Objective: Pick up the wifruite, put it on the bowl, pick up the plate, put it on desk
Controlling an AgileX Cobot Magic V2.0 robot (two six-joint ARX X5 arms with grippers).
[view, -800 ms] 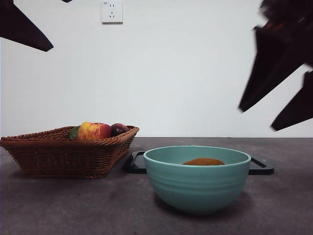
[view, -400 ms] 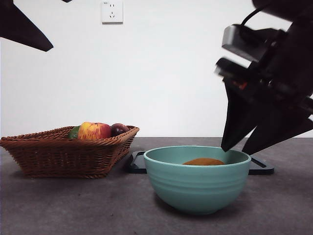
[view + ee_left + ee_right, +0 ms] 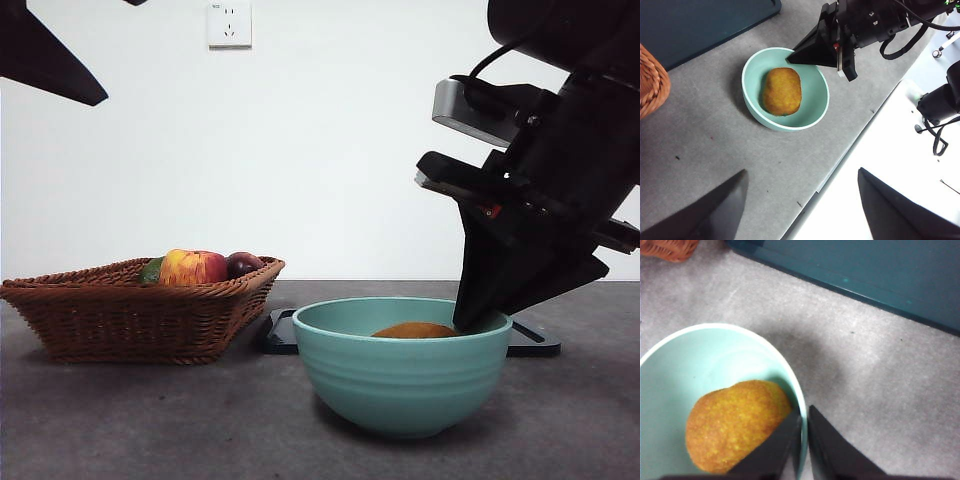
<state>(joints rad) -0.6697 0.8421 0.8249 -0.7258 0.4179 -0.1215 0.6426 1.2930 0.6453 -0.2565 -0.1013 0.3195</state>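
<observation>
Wifruite [image 3: 735,427] is already lying inside the bowl [image 3: 400,385], so the first step is judged done. The bowl's rim is straddled by the nearly closed right gripper [image 3: 801,426], one jaw inside, one outside; the left gripper [image 3: 800,210] is held wide apart, high up to the left of the bowl. Next, the rim must be pinched firmly and the bowl lifted level.

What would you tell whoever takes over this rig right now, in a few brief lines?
Right gripper: jaws astride the bowl rim, one inside, one outside, nearly closed on it.
Left gripper: open, waiting high above the desk.
The wifruite lies in the bowl, so that step is done.
A dark tray sits flat behind the bowl, beside the basket.
Left: the pick-up and set-down step. The right arm appears to be going for the bowl.
</observation>
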